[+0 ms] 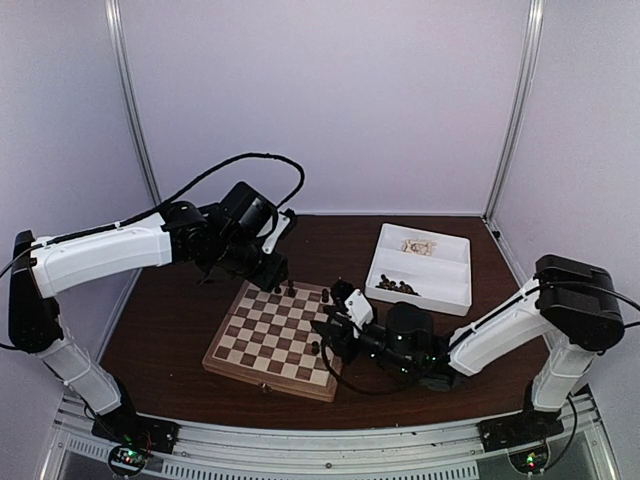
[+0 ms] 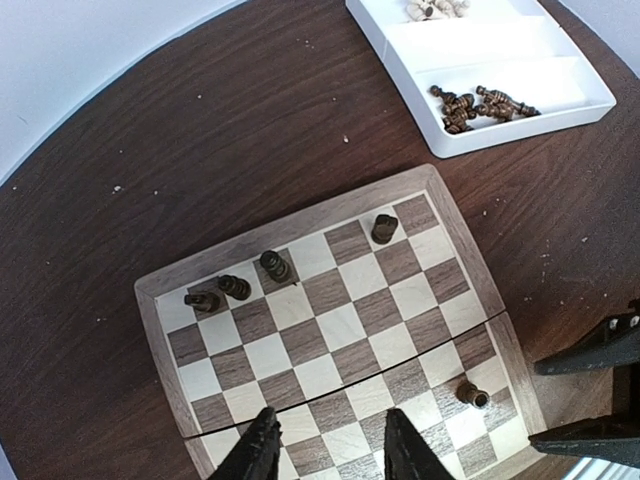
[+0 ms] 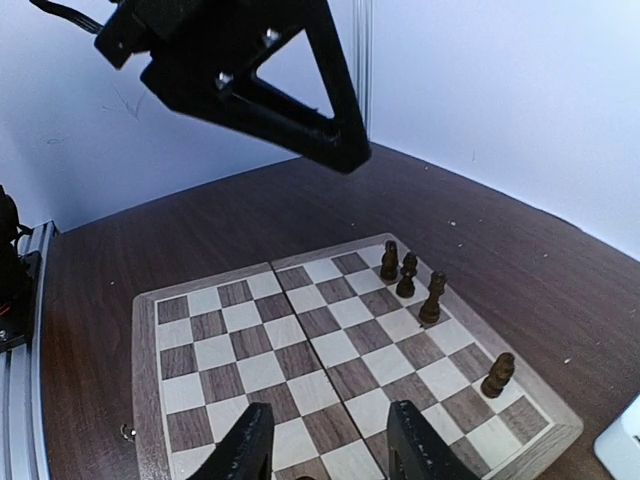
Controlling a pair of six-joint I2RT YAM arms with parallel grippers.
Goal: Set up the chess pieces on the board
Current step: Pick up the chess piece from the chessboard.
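Note:
The board [image 1: 262,340] lies mid-table with a few dark chess pieces on it. Three dark pieces [image 2: 234,287] stand close together in its far row, and another [image 2: 384,228] stands further along that row. A single dark piece [image 2: 472,393] stands near the board's right edge, next to my right gripper [image 1: 324,336]. In the right wrist view my right gripper [image 3: 330,450] is open over bare squares, with the row pieces [image 3: 407,275] ahead of it. My left gripper [image 2: 330,450] hovers open above the board's far left side, holding nothing.
A white compartment tray [image 1: 455,300] sits at the back right. It holds several dark pieces [image 2: 480,105] in one compartment and pale ones [image 2: 435,8] in another. Dark tabletop [image 2: 200,150] surrounds the board. The left gripper's frame [image 3: 250,70] hangs above the board.

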